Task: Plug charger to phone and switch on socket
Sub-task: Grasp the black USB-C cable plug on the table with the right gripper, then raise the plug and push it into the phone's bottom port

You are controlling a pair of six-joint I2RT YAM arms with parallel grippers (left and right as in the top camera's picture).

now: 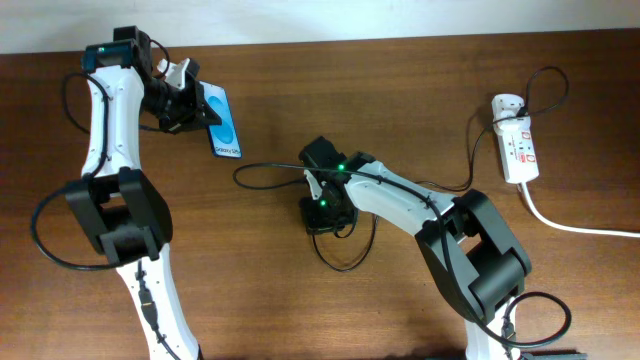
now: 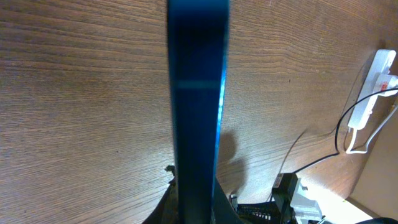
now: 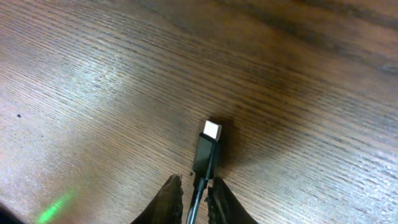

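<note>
My left gripper point(image 1: 190, 108) is shut on the phone point(image 1: 222, 122), held at the far left with its blue screen showing. In the left wrist view the phone point(image 2: 198, 93) runs edge-on up from the jaws point(image 2: 198, 205). My right gripper point(image 1: 322, 212) at mid-table is part open around the charger's black cable just behind its connector tip point(image 3: 208, 146), which points forward above the wood between the fingers point(image 3: 194, 190). The cable point(image 1: 400, 180) runs right to the white plug adapter point(image 1: 507, 106) in the socket point(image 1: 518, 150) at the far right.
The socket's thick white cord point(image 1: 580, 226) trails off to the right edge. Loose loops of black cable point(image 1: 345, 255) lie under and in front of the right arm. The socket also shows in the left wrist view point(image 2: 373, 87).
</note>
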